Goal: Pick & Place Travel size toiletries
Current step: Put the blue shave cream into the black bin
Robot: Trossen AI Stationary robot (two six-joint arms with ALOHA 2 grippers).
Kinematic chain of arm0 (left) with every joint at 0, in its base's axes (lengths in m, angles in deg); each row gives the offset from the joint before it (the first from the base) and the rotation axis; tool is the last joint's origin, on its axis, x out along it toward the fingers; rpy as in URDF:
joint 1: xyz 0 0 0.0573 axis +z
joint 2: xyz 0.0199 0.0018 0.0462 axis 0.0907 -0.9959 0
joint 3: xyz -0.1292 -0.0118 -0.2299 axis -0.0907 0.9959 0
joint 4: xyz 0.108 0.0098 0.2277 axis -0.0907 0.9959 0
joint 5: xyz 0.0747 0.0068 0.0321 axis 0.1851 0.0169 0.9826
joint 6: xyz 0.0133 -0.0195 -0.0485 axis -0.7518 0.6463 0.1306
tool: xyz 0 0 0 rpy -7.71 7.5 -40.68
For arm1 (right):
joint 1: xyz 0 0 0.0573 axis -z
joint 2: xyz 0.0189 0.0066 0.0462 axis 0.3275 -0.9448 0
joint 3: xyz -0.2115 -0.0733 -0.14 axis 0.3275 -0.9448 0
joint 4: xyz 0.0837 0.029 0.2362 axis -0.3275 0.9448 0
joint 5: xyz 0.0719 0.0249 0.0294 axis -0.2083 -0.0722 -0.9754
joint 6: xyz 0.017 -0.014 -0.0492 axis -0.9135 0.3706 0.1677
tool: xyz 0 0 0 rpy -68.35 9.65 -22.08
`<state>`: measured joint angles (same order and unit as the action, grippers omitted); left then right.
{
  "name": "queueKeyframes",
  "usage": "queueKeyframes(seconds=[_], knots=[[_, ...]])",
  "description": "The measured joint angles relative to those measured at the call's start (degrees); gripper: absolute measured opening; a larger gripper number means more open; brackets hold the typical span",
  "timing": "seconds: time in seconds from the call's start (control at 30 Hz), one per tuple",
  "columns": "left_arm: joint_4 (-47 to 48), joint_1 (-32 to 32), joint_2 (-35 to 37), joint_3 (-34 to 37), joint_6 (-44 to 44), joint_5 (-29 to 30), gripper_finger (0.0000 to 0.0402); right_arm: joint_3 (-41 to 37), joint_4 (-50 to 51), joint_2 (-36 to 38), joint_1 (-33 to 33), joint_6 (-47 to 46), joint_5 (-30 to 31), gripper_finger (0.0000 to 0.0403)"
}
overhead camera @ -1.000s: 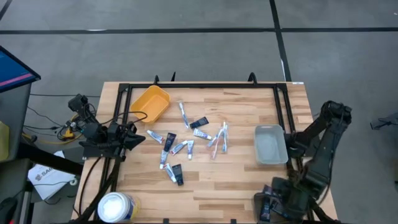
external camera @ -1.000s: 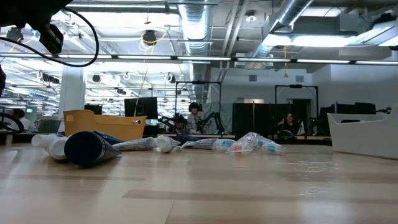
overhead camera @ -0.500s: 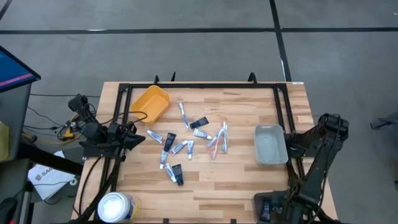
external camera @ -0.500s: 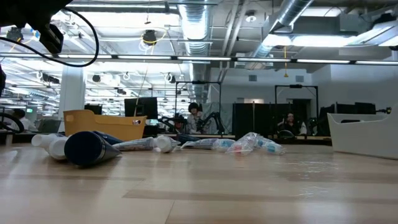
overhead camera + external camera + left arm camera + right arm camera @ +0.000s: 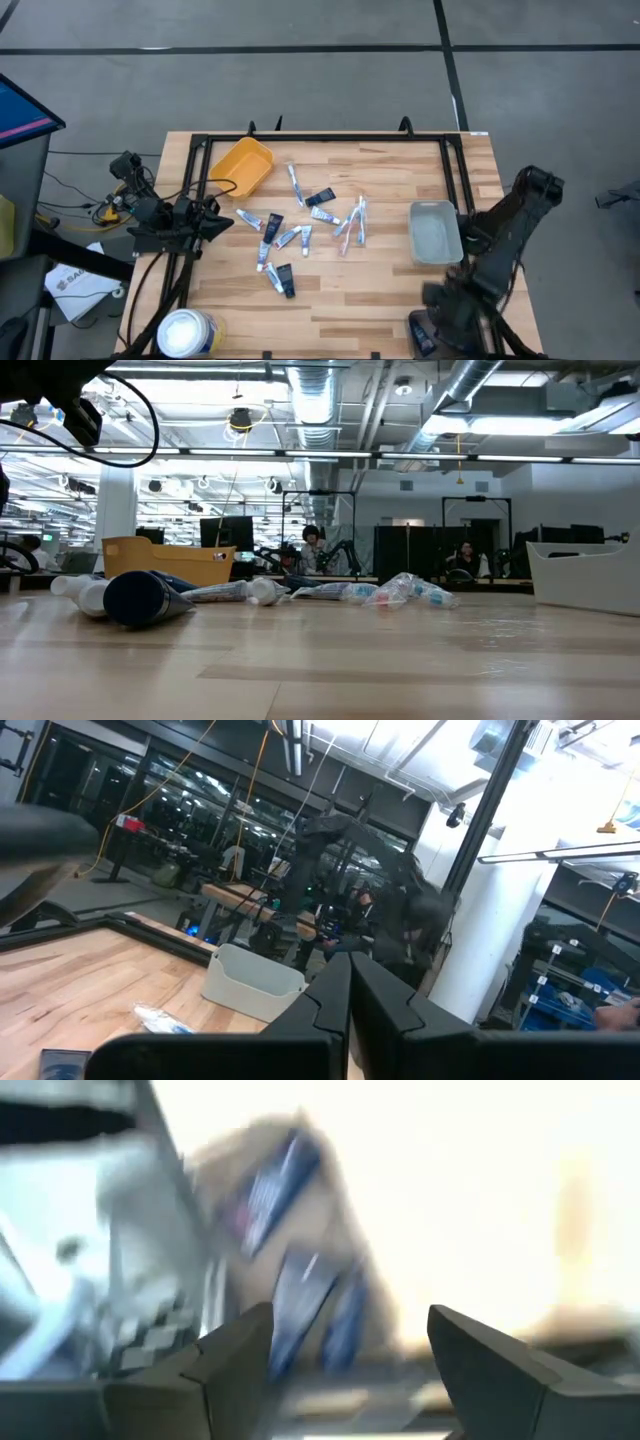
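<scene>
The right gripper (image 5: 345,1365) has been spreading its empty fingers while lifting beside the grey tray (image 5: 436,232); the left gripper (image 5: 350,1005) is waiting clenched (toiletries (image 5: 300,232) only partly picked).

The right wrist view is smeared past reading beyond its own parted jaws, the right gripper (image 5: 447,318) is a dark blur at the worktop's near right corner, and the white round tub (image 5: 187,333) is cut off by the high view's bottom edge.

Left arm: parked at the counter's (image 5: 380,290) left edge, left gripper (image 5: 348,982) with fingers pressed together. Right arm: folded low at the near right corner (blurred), right gripper (image 5: 345,1342) with fingers spread apart, empty.
</scene>
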<state>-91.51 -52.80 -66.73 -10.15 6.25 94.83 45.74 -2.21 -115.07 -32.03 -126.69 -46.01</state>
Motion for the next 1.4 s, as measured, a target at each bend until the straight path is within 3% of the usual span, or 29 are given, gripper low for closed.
queueKeyframes(seconds=[0.1, 0.2, 0.4, 0.57, 0.87, 1.13, 1.4], knots=[[0.0, 0.0, 0.0, 0.0, 0.0, 0.0, 0.0002, 1.0, 3.5, 3.4, 9.7, 9.0, 8.1, 0.0259], [0.0, 0.0, 0.0, 0.0, 0.0, 0.0, 0.0002, 1.2, 2.8, 4.5, 21.7, 22.0, 11.2, 0.0259], [0.0, 0.0, 0.0, 0.0, 0.0, 0.0, 0.0002, 1.1, -8.0, -1.0, 41.5, 49.4, 10.1, 0.0259], [0.0, 0.0, 0.0, 0.0, 0.0, 0.0, 0.0002, 4.8, -16.1, -9.9, 51.2, 63.2, 8.6, 0.0260], [0.0, 0.0, 0.0, 0.0, 0.0, 0.0, 0.0002, 26.8, -17.4, -30.4, 56.7, 85.5, 8.3, 0.0260], [0.0, 0.0, 0.0, 0.0, 0.0, 0.0, 0.0002, 46.0, -12.5, -45.6, 57.7, 96.9, 6.7, 0.0260], [0.0, 0.0, 0.0, 0.0, 0.0, 0.0, 0.0002, 52.6, -5.9, -53.5, 59.9, 99.7, 6.1, 0.0260]])
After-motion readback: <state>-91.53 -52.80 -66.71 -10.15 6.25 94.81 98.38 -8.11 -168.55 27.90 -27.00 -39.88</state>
